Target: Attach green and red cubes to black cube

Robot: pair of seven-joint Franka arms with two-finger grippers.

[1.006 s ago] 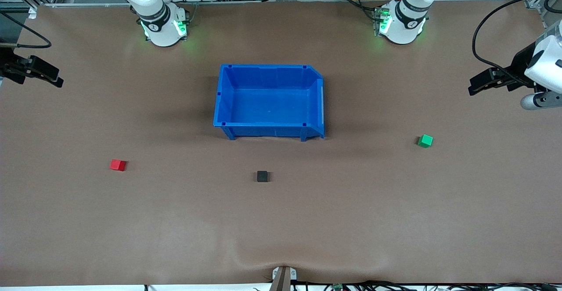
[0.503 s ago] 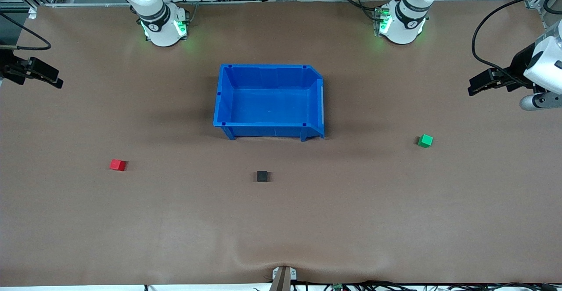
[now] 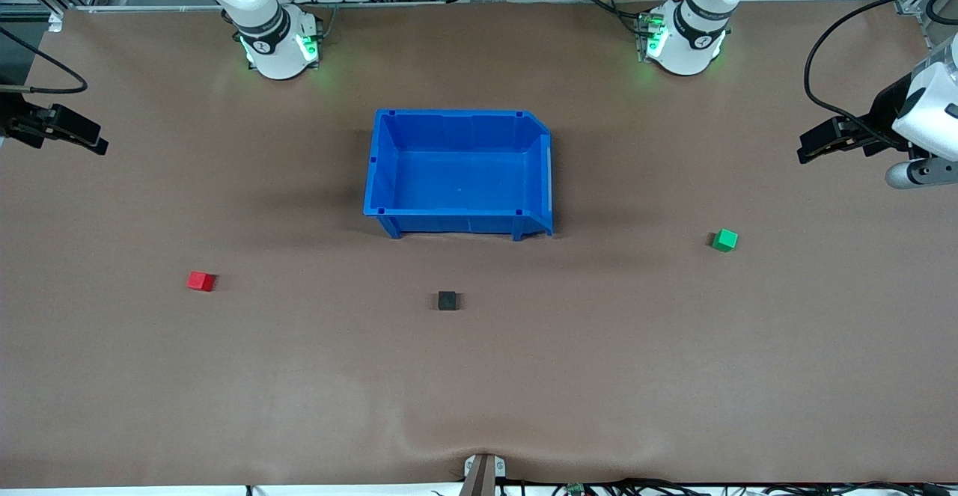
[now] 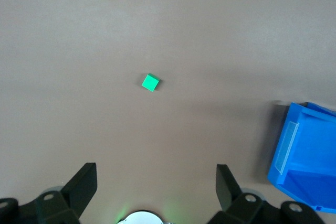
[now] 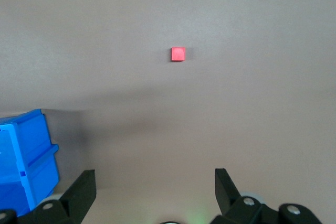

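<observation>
The green cube (image 3: 724,239) lies on the brown table toward the left arm's end. The red cube (image 3: 200,280) lies toward the right arm's end. The black cube (image 3: 447,300) lies between them, nearer to the front camera than the blue bin. My left gripper (image 3: 804,148) hangs open and empty high over the table's edge; its wrist view shows the green cube (image 4: 150,82) well ahead of the gripper (image 4: 156,182). My right gripper (image 3: 101,144) hangs open and empty over the other edge; its wrist view shows the red cube (image 5: 178,54) ahead of the gripper (image 5: 155,184).
A large blue bin (image 3: 456,223) stands empty at the table's middle, between the arm bases and the black cube. Its corner shows in the left wrist view (image 4: 304,156) and the right wrist view (image 5: 26,156). Cables hang near the left arm.
The right arm has shifted slightly at its end of the table. The left arm and the three cubes have not moved.
</observation>
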